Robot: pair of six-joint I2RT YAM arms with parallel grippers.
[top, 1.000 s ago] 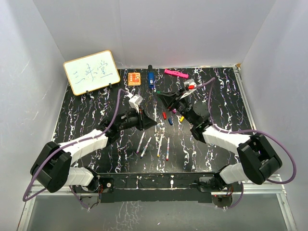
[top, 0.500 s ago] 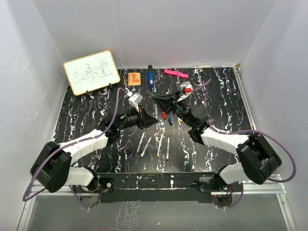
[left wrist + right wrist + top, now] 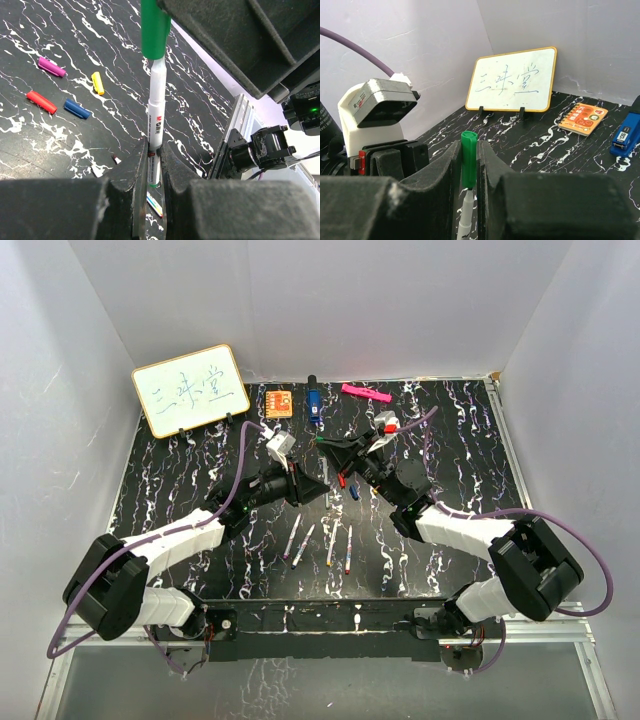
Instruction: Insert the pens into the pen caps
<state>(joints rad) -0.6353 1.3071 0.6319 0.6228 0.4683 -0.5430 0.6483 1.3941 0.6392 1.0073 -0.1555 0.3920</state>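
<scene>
My left gripper (image 3: 154, 167) is shut on a white-barrelled pen (image 3: 156, 117) near its green end and holds it above the table. My right gripper (image 3: 468, 150) is shut on the green cap (image 3: 468, 160). The cap (image 3: 154, 30) sits over the pen's tip, and the pen's thin neck (image 3: 465, 220) shows just below it. In the top view the two grippers meet at mid-table, left (image 3: 320, 488) and right (image 3: 327, 448). The purple (image 3: 51, 66), yellow (image 3: 98, 83), red (image 3: 41, 101) and blue (image 3: 76, 108) caps lie loose. Several more pens (image 3: 332, 543) lie nearer the front.
A whiteboard (image 3: 190, 389) stands at the back left. An orange square block (image 3: 279, 402), a blue-and-black object (image 3: 313, 403) and a pink bar (image 3: 365, 393) lie along the back edge. White walls enclose the table on three sides.
My right gripper has carried the green cap to the left, onto the tip of the pen in my left gripper. My left gripper has shifted slightly up and right to meet it.
</scene>
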